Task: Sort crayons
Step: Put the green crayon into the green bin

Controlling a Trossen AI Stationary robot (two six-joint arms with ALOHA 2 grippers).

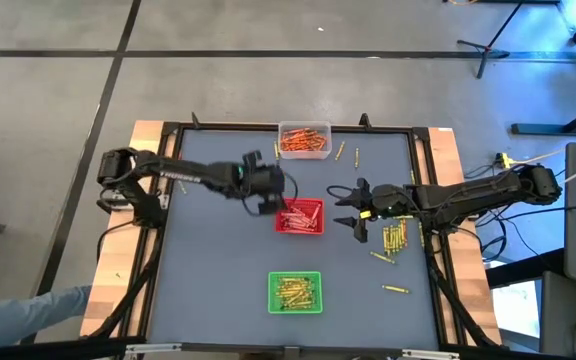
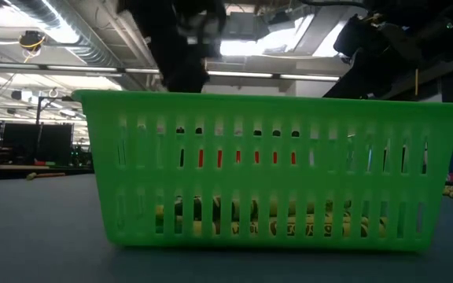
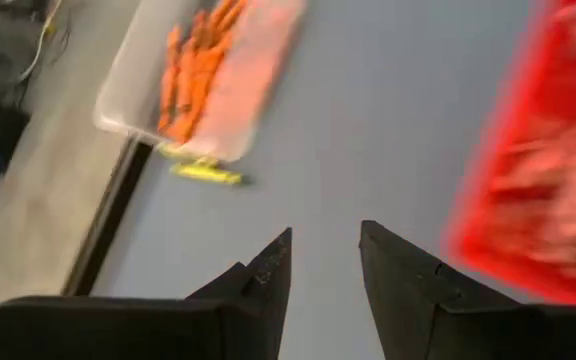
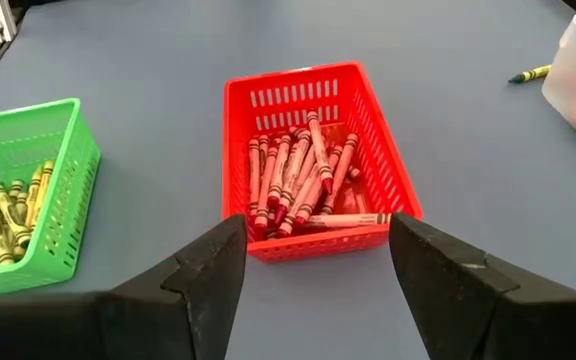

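Red crayons [image 4: 303, 180] lie in the red tray [image 1: 314, 206] at mid-table. Orange crayons [image 3: 193, 65] fill the clear tray [image 1: 304, 152] at the far edge, and yellow-green ones [image 4: 3, 220] lie in the green tray [image 1: 295, 305] near the front. A heap of loose yellow-green crayons [image 1: 395, 237] rests on the mat at the right. My left gripper [image 3: 325, 250] hovers open at the red tray's left rim [image 1: 273, 203], with nothing between its fingers. My right gripper [image 4: 318, 250] stands open just right of the red tray [image 1: 346, 207], pointing at it and holding nothing.
Single yellow-green crayons lie beside the clear tray [image 3: 208, 172], at the far right [image 1: 341, 150] and near the front right [image 1: 396, 289]. The green tray [image 2: 274, 169] fills the low view. A raised frame [image 1: 423, 160] borders the mat. A person's sleeve [image 1: 18, 310] shows at the front left.
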